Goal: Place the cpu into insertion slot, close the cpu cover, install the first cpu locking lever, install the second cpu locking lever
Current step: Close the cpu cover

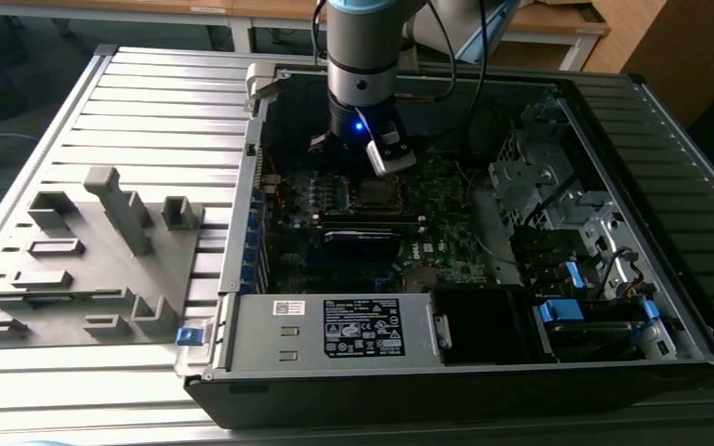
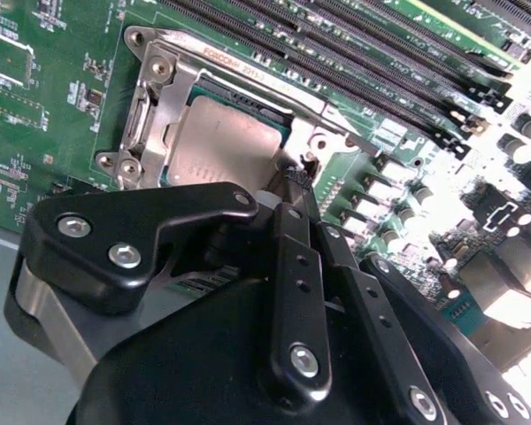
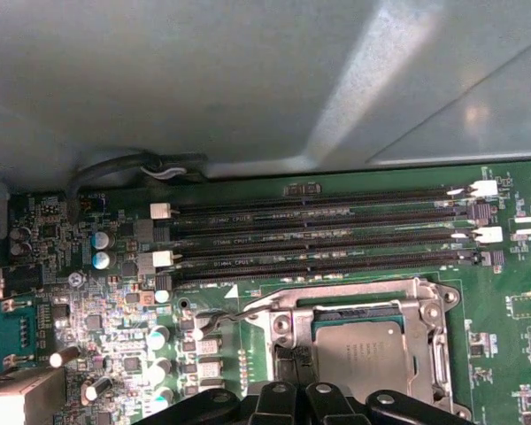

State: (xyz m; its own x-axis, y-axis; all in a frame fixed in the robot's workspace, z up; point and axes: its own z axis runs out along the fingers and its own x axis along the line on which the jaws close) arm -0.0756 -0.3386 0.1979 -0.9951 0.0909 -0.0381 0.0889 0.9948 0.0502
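The grey metal tabletop (image 1: 146, 102) is ribbed, with long grooves running across it. An open computer case (image 1: 332, 395) lies flat on it toward the exterior view's right, its inside facing up. Just beside the case, on the exterior view's left, a flat grey fixture plate (image 1: 85, 279) rests on the ribs, with several upright blocks and shallow slots.

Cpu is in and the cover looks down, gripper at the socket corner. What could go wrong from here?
1. The gripper, fingers together, sits at the cover corner by a thin lever; it may slip off that wire and scrape the board.
2. Pressing here could shift the cover over the cpu.
3. Memory slots lie close and could be clipped.
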